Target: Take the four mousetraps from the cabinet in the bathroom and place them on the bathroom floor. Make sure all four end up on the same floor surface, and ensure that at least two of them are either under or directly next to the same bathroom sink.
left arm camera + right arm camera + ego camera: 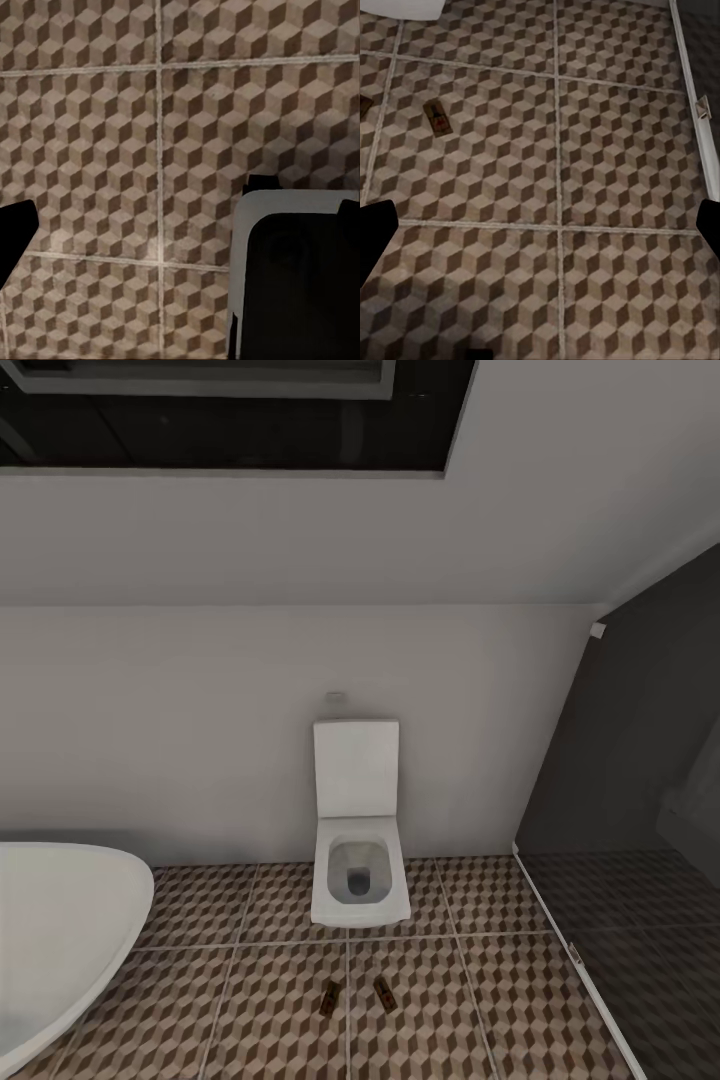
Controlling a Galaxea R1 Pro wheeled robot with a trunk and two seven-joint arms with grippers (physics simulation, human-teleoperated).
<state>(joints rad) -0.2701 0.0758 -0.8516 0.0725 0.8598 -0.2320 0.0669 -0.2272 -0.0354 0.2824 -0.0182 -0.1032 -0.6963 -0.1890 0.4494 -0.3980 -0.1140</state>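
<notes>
Two mousetraps lie flat on the cube-patterned bathroom floor [250, 1010] in front of the toilet: one [329, 997] slightly left, the other [383, 990] just right of it. In the right wrist view one mousetrap [438, 118] lies ahead and another [363, 106] is cut by the frame edge. My right gripper [540, 229] hangs open above bare tiles, a dark fingertip [375, 232] at each side. The left gripper [180, 221] is open too, over bare floor [97, 135]. The cabinet and the sink are out of view.
A white toilet [357, 840] stands against the back wall. A white oval bathtub [55, 930] fills the lower left. A white threshold strip [570, 950] divides the patterned floor from the darker grey tiled area [650, 960] at right. Part of my base [292, 277] shows below the left wrist.
</notes>
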